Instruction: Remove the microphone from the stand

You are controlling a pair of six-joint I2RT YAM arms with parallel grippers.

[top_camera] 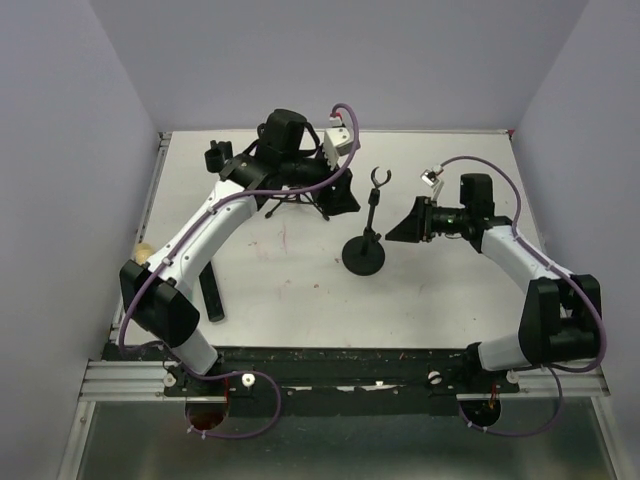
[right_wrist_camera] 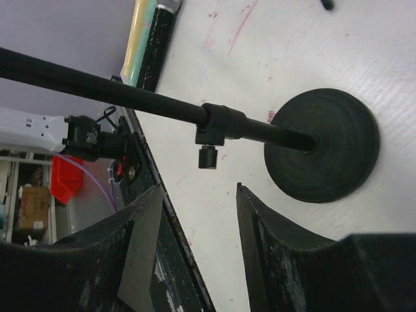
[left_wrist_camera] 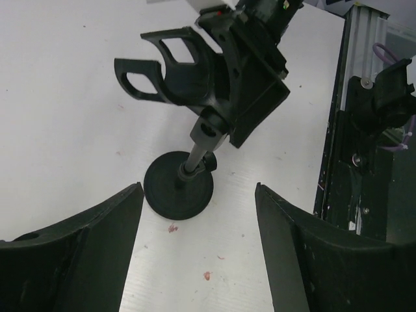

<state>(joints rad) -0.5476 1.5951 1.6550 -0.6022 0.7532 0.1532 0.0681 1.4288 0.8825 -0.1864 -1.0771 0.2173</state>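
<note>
Already the clip [left_wrist_camera: 192, 84] at the top of the stand [top_camera: 369, 222] holds nothing, its two curved prongs open to the air. The microphone [top_camera: 211, 293], as far as the top view allows, is the long black bar lying flat on the table [top_camera: 450, 290] well to the left of the stand, its far end hidden beneath the left arm; the view is too coarse to be certain. The stand is upright near the middle of the table, with a thin pole [right_wrist_camera: 130, 97] rising from a round black base [right_wrist_camera: 325, 146] and a small knob [right_wrist_camera: 208, 157] on the collar just above the base. The left gripper [top_camera: 343, 195] hovers near the clip on its left side, fingers spread wide with nothing between them — its wrist camera looks past them at the clip and base. The right gripper [top_camera: 392, 234] sits close to the pole on the opposite side, its fingers likewise parted and holding nothing, and no contact with the stand can be made out. A few reddish smudges [top_camera: 283, 240] mark the white surface left of the base. Thin black legs [top_camera: 276, 208] show on the table under the left wrist, and a small black object [top_camera: 215, 157] sits near the far left corner.
</note>
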